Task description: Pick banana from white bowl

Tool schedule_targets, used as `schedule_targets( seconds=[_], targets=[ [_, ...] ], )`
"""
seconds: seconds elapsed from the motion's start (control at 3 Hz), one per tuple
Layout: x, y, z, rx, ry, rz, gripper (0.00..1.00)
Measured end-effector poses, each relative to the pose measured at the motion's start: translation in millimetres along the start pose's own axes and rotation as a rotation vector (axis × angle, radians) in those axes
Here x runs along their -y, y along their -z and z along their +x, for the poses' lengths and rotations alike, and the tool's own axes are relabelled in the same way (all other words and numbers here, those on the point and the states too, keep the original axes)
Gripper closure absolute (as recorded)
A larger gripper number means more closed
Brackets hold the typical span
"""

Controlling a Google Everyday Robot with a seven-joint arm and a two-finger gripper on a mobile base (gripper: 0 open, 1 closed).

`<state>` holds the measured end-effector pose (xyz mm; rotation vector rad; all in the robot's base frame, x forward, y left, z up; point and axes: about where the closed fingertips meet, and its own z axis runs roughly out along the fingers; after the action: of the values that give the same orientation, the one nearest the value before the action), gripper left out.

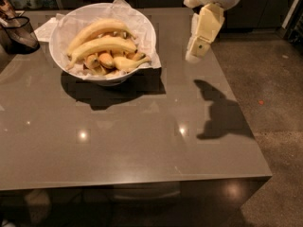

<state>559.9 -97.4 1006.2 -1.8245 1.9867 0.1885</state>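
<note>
The white bowl, lined with crinkled white paper, stands at the table's far left-centre. Two long, curved, pale-yellow bananas lie across its top, one behind the other. Short orange-yellow bananas lie under them at the front. My gripper, cream-coloured, hangs from the white arm above the table, to the right of the bowl and a bowl's half-width away from its rim. It holds nothing and points down and to the left.
A dark see-through container stands at the table's far left edge. The grey table ends at the right and at the front. Speckled floor lies to the right.
</note>
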Motion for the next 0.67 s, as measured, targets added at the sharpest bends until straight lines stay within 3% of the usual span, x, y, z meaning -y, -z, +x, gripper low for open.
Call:
schedule_targets(
  seconds=[0.33, 0.67],
  targets=[
    [11, -12, -40, 0.016, 0.098, -0.032, 0.0],
    [17, -13, -50, 0.035, 0.106, -0.011, 0.0]
  ],
)
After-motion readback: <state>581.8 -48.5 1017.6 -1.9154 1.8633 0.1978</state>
